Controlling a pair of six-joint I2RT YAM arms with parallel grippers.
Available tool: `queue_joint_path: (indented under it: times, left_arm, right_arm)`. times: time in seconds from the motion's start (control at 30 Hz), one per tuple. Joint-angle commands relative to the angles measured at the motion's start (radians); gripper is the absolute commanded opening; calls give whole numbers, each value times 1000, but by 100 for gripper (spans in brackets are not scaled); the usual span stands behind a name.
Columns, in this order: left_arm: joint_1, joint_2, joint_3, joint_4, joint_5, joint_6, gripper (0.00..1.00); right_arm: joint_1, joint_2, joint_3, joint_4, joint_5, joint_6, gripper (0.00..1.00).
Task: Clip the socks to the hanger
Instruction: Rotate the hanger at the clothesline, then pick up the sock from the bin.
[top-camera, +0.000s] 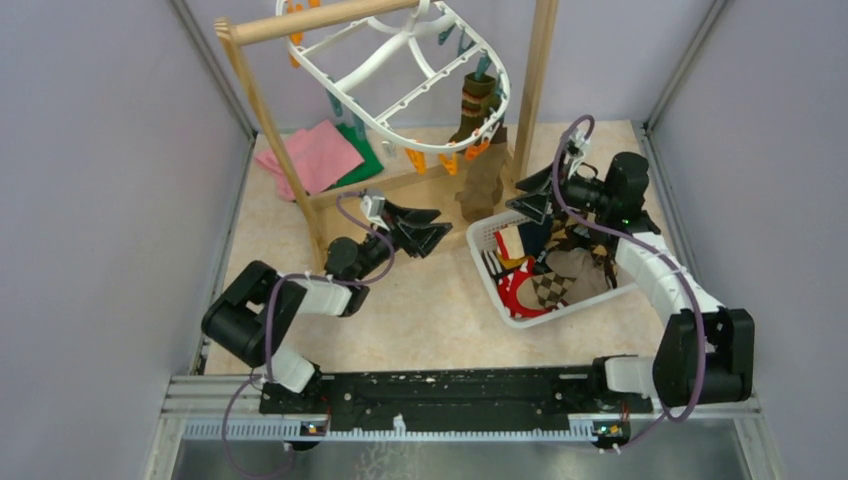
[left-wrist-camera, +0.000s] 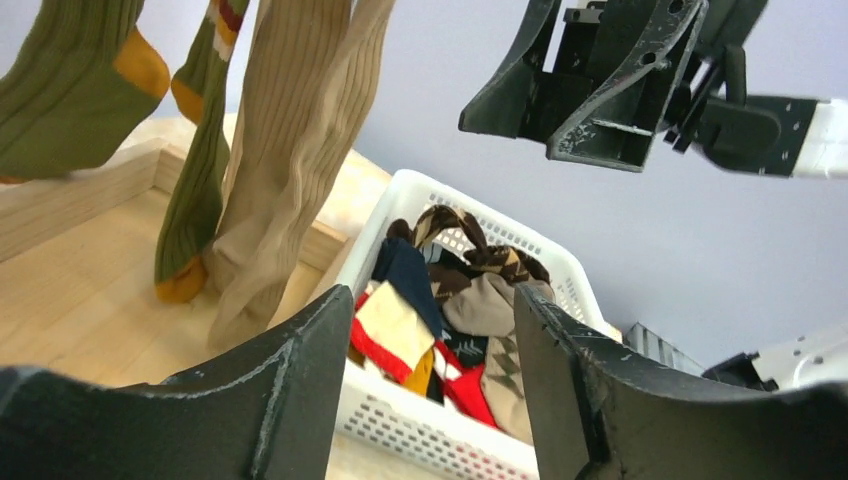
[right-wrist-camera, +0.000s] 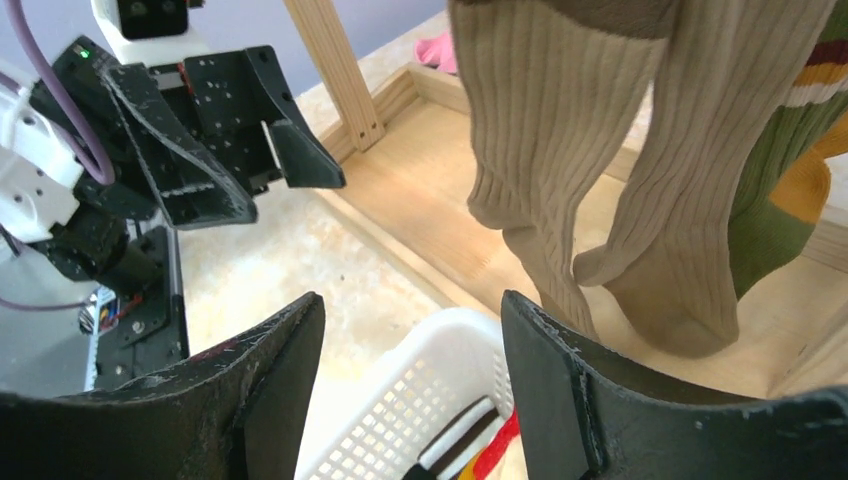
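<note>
Closest in, the dark fingers (left-wrist-camera: 290, 390) of my left end effector (top-camera: 443, 224) stand spread wide, released, with nothing between them. My right end effector (top-camera: 520, 197) is the same: jaws apart and gripping nothing.

The tan socks (right-wrist-camera: 560, 150) hang straight down as a pair, just beyond my right fingertips, their toes close above the base rail of the wooden rack (top-camera: 270, 120). Beside them hang the olive socks (left-wrist-camera: 195, 180) with orange toes and heels. Both sets dangle from clips at the right end of the hanger (top-camera: 400, 60), a white oval frame hanging tilted under the rack's top bar, near the right post.

The loose socks (top-camera: 545, 285), which are red, argyle, navy and tan, lie piled in the white slotted basket (top-camera: 560, 312) on the right of the surface (top-camera: 420, 300). My right end effector is over the basket's far left corner. My left one is above the surface just left of the basket, pointing toward it, and the two face each other.

Behind the rack's left post, a pink cloth (top-camera: 315, 155) lies flat over a green cloth (top-camera: 365, 155).
</note>
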Motion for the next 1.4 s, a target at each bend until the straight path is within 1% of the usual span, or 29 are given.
queue_joint_path:
  times: [0.0,0.03,0.07,0.1,0.13,0.17,0.2,0.27,0.33,0.43,0.53,0.63,0.67,0.73,0.8,0.97,1.03,1.13,1.23,1.3,1.37]
  left_arm:
    - [12,-173,-99,68,81,94,69]
    - [11,-236,-95,-89,86,138,76]
    - [8,-299,-77,-332,75,185,93]
    - [4,-356,-54,-489,59,247,98]
    - [4,-424,-30,-634,44,301,99]
    - [4,-466,-17,-722,27,341,99]
    - [4,-502,-15,-773,14,371,99]
    - [3,-571,-29,-824,-14,411,99]
    - [3,-641,-55,-843,-62,389,99]
    - [5,-721,-126,-788,-75,368,99]
    - [5,-755,-186,-730,-38,363,99]
    - [4,-736,-215,-680,28,356,99]
    - [4,-722,-223,-657,46,349,99]
    - [4,-686,-233,-612,77,332,99]
    - [5,-653,-226,-589,106,323,99]
    - [4,-615,-207,-582,134,314,99]
    - [5,-615,-208,-582,136,314,99]
    - [4,-626,-220,-586,130,311,99]
    - [5,-647,-240,-588,117,310,99]
    - [5,-660,-251,-592,107,313,99]
    - [5,-672,-255,-602,103,321,99]
  right_arm:
    - [8,-92,95,-392,-27,-373,66]
    - [8,-105,101,-471,-16,-433,66]
    - [8,-119,100,-523,1,-482,66]
    - [6,-130,91,-554,11,-513,67]
    - [1,-137,80,-574,19,-531,67]
    - [-7,-138,72,-587,21,-546,67]
    - [-18,-134,72,-605,23,-561,67]
    - [-32,-116,85,-643,42,-605,67]
    - [-36,-91,106,-720,66,-693,68]
    - [-36,-62,103,-779,72,-825,68]
    - [-36,-53,58,-792,51,-979,69]
    - [-34,-44,-1,-784,30,-1176,74]
    - [-32,-34,-12,-772,39,-1218,76]
    - [-15,-4,-7,-746,84,-1237,76]
    - [8,33,24,-769,138,-1274,77]
    - [48,117,53,-703,306,-1310,77]
    - [48,171,109,-700,355,-1307,76]
    - [63,254,171,-712,414,-1274,71]
    - [92,289,162,-688,454,-1246,65]
    - [106,290,152,-700,448,-1242,54]
    - [109,274,166,-766,411,-1257,41]
